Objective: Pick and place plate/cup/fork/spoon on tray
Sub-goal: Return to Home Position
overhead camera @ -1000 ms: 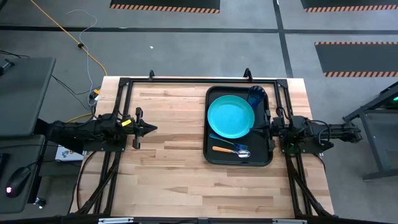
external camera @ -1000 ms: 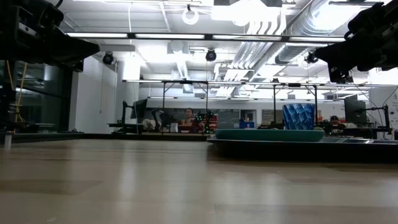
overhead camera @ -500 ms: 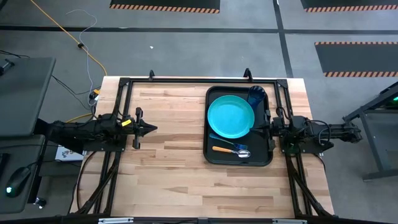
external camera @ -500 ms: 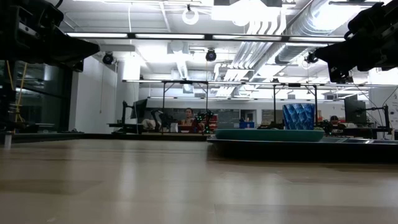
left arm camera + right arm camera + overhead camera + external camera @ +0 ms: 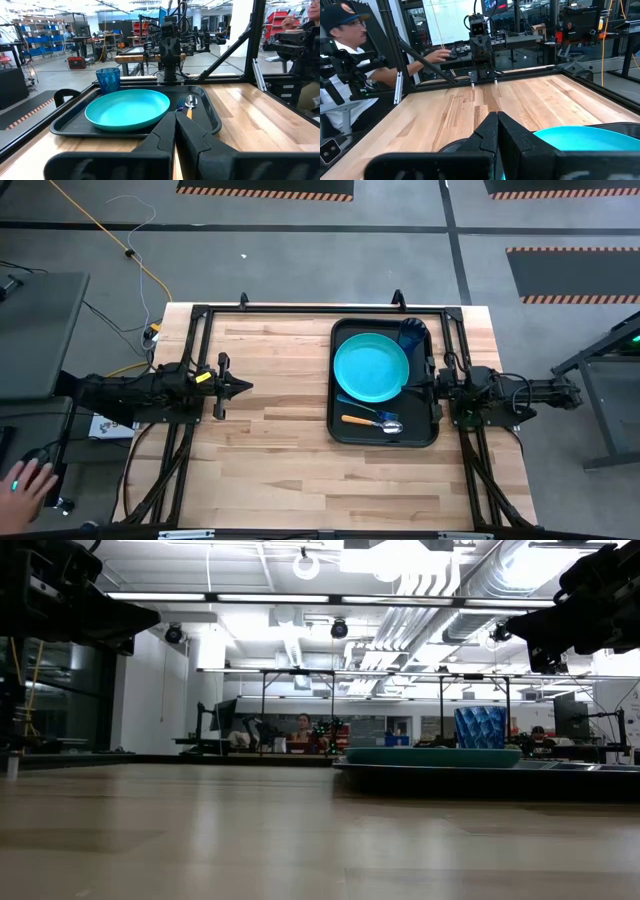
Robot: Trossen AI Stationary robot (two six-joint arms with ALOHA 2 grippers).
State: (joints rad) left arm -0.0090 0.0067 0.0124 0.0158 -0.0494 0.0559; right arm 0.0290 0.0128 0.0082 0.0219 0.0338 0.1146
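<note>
Black tray on the right half of the wooden table, contents four of four: turquoise plate filling its middle; dark-blue cup upright in the tray corner at the high view's upper right, just beside the plate's rim; fork and spoon lying side by side in the strip below the plate, the fork between plate and spoon, the spoon's silver bowl pointing toward the right arm. Change over the last second: none on the table; every item and both arms sit where they were a second ago. The one new entry is a person's hand, off the table in the high view's lower left corner, beyond the left arm's base. You may read this as loading finished and the return home as good as complete, with nothing left to carry. Left gripper: about midway along the table's left side, arm folded low and stretched level, pointing across the bare boards at the tray; fingers pressed together, holding nothing. Right gripper: at the tray's right rim, arm likewise folded and level, pointing back toward the left arm; fingers closed tip to tip, empty. Both hang clear above the surface in the low view. Note for you: the right gripper's tip sits just beside the plate, above the tray's rim, touching neither so far as can be told
</note>
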